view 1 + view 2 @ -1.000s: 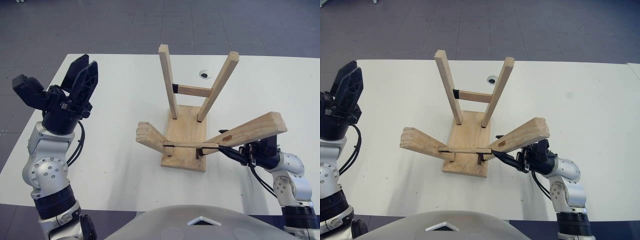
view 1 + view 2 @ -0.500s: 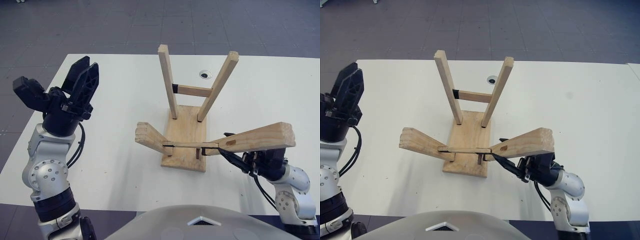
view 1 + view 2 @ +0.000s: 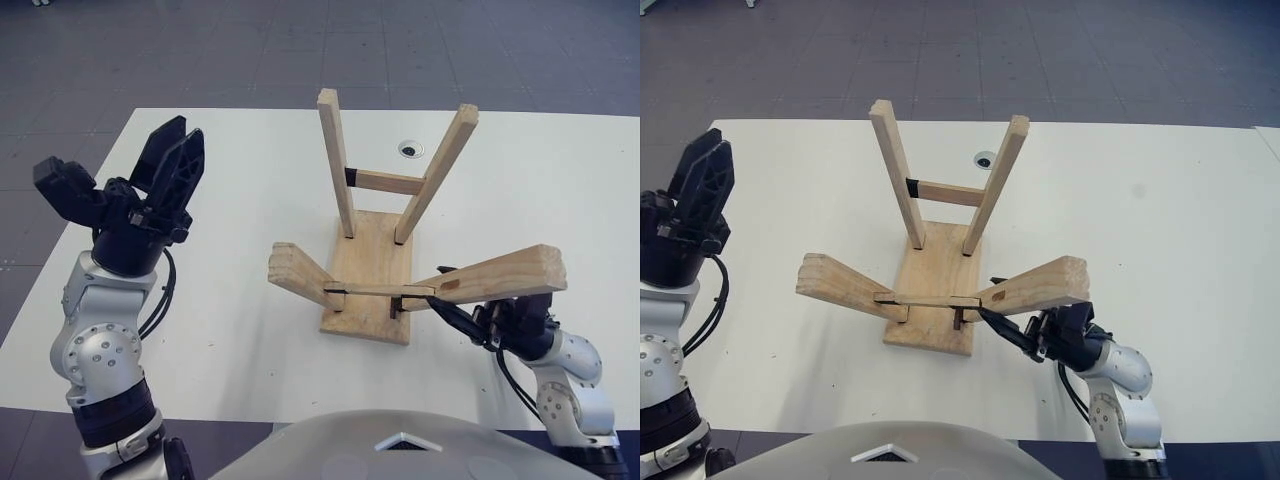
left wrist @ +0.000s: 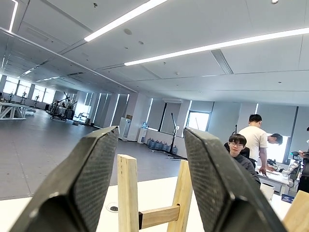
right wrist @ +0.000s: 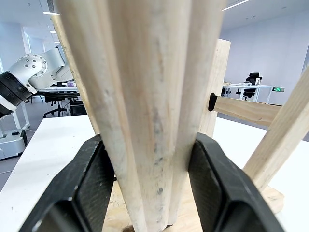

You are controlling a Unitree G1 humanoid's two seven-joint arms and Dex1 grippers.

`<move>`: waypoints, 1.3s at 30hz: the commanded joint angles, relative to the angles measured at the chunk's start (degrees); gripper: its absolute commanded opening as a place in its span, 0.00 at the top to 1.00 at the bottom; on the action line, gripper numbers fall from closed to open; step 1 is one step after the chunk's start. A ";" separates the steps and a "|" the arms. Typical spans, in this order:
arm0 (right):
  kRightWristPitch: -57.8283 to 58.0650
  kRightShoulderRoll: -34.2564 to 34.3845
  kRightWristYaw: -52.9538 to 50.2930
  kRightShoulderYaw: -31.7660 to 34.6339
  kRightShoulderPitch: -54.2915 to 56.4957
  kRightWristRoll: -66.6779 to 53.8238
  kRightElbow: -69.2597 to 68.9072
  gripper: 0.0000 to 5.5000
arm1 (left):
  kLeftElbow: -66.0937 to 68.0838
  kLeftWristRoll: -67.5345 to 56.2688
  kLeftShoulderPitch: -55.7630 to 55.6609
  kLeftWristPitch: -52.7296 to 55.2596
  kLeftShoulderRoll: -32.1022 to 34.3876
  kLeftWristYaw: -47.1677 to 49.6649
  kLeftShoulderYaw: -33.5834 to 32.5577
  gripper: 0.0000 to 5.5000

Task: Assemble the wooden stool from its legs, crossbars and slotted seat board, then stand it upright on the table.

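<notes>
The seat board (image 3: 372, 262) lies flat on the white table (image 3: 240, 230). Two legs joined by a crossbar (image 3: 388, 181) stand upright in the board's far end. At its near end, a second pair stands up too: a left leg (image 3: 296, 276), a thin crossbar (image 3: 368, 291) and a right leg (image 3: 497, 275). My right gripper (image 3: 452, 312) is shut on that right leg (image 5: 145, 111) close to the board, its pads (image 5: 91, 188) pressed against the wood. My left gripper (image 3: 166, 178) is open, raised over the table's left side, and faces the far legs (image 4: 128, 193).
A round cable hole (image 3: 411, 149) sits in the table behind the stool. The table's near edge runs just below the right arm. Bare tabletop stretches left of the board and far right.
The free end of the right leg in my right gripper dropped lower, then drew slightly back toward the board. My left arm edged a little to the right, still open.
</notes>
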State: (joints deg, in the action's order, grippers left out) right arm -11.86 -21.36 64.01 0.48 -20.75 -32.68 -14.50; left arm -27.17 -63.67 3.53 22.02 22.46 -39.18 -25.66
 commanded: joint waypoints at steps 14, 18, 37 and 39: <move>-1.38 -1.48 -1.15 -1.99 -1.58 0.78 -0.97 0.61 | 1.29 28.70 6.67 -7.30 -18.75 34.14 10.75 0.55; -1.42 -2.36 -0.86 -1.58 -2.11 0.08 -1.79 0.61 | 2.72 32.57 6.55 -7.74 -19.27 36.44 11.00 0.55; -0.69 -5.76 1.01 -1.69 -3.18 -0.71 -2.28 0.61 | 1.32 33.81 7.84 -5.15 -19.43 35.95 12.86 0.55; -0.42 -6.28 1.50 -2.37 -3.05 0.11 -1.79 0.61 | 1.18 33.66 8.02 -4.95 -19.42 35.80 13.05 0.55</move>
State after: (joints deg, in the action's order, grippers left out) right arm -13.32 -26.16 64.35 -0.97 -23.67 -33.87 -16.48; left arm -25.27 -30.09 11.16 16.02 2.84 -3.37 -13.15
